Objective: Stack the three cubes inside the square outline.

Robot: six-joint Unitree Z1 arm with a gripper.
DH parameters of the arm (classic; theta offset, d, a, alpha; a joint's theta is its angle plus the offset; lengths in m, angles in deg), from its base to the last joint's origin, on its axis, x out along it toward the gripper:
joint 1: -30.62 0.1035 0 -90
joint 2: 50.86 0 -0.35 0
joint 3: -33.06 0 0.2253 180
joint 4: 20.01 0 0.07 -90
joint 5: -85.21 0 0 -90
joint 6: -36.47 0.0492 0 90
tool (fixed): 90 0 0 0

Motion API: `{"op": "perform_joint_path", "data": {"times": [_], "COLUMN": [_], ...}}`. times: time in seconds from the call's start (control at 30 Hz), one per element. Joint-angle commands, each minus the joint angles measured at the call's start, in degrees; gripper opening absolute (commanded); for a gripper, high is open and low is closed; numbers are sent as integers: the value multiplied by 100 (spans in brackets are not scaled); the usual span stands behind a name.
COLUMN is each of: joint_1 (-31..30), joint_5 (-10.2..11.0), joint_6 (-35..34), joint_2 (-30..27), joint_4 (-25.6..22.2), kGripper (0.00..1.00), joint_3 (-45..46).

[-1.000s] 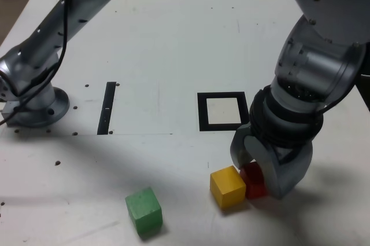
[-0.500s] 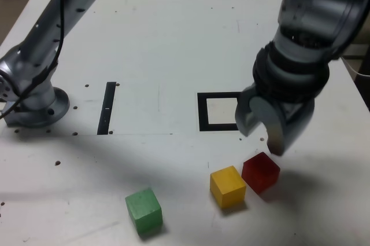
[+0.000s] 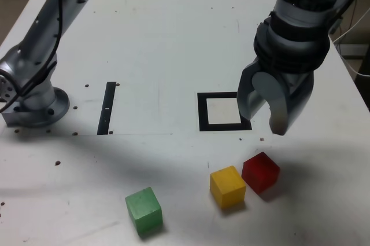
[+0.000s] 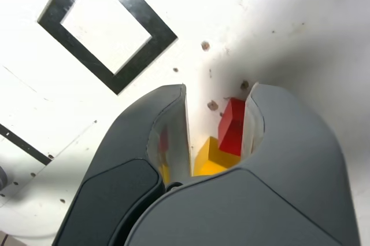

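The three cubes all lie loose on the white desk (image 3: 173,37), none of them inside the square outline (image 3: 224,112). In the exterior view the red cube (image 3: 261,172) and the yellow cube (image 3: 228,186) sit just beside each other near the front edge, red toward that view's right, and the green cube (image 3: 144,210) lies apart toward its left. The outline's white centre is bare. The hand (image 3: 267,123) hangs above the desk over the outline's right edge, clear of every cube and holding nothing; its jaws stand narrow, with a slim gap through which the wrist view shows red and yellow. A narrow black strip (image 3: 107,107) lies toward the exterior view's left.
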Motion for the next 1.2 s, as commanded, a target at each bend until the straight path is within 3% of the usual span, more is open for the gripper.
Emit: {"op": "perform_joint_path", "data": {"times": [0.0,0.67,1.17], "joint_1": [-27,-473,-486], "joint_5": [-44,-190,-147], "joint_6": [22,48,124], "joint_2": [-25,369,775], "joint_4": [-77,-17,71], "kGripper": [98,99,98], "joint_3": [38,10,-30]}}
